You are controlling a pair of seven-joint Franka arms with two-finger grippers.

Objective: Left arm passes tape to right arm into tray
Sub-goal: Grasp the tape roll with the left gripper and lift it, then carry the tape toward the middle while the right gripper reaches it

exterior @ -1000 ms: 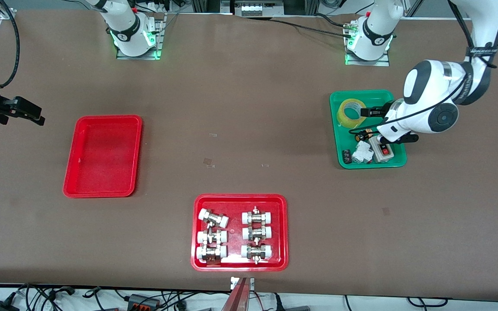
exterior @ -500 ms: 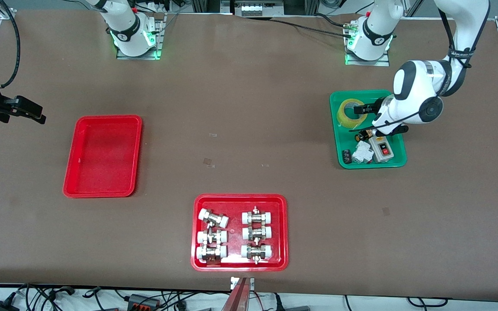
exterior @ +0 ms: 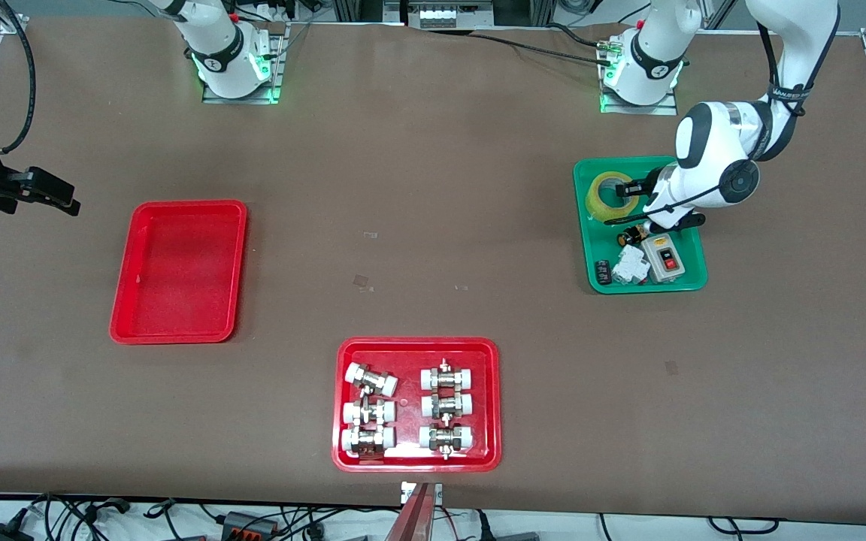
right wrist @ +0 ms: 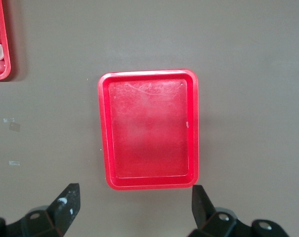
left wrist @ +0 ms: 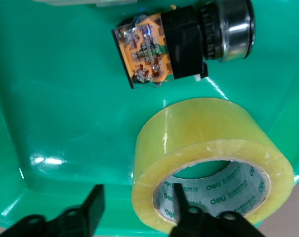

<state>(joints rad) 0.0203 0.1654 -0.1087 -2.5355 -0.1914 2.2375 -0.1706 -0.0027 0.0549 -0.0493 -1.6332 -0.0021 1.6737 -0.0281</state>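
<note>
We begin at the frame's edge toward the right arm's end, at mid-height: the right gripper (exterior: 57, 197) waits in the air over bare table (exterior: 403, 188), its fingers spread wide and holding nothing. Beside it lies the plain red tray (exterior: 177, 270). At the lower middle sits a second red tray (exterior: 416, 346) full of white-capped fittings (exterior: 370, 409). In the upper part toward the left arm's end, the tape (exterior: 600, 204) lies flat in the green tray (exterior: 582, 248). The left gripper (exterior: 632, 189) straddles the roll's wall – one finger (left wrist: 179, 197) in the core, the other (left wrist: 94, 207) outside with a gap showing – so not clenched.
</note>
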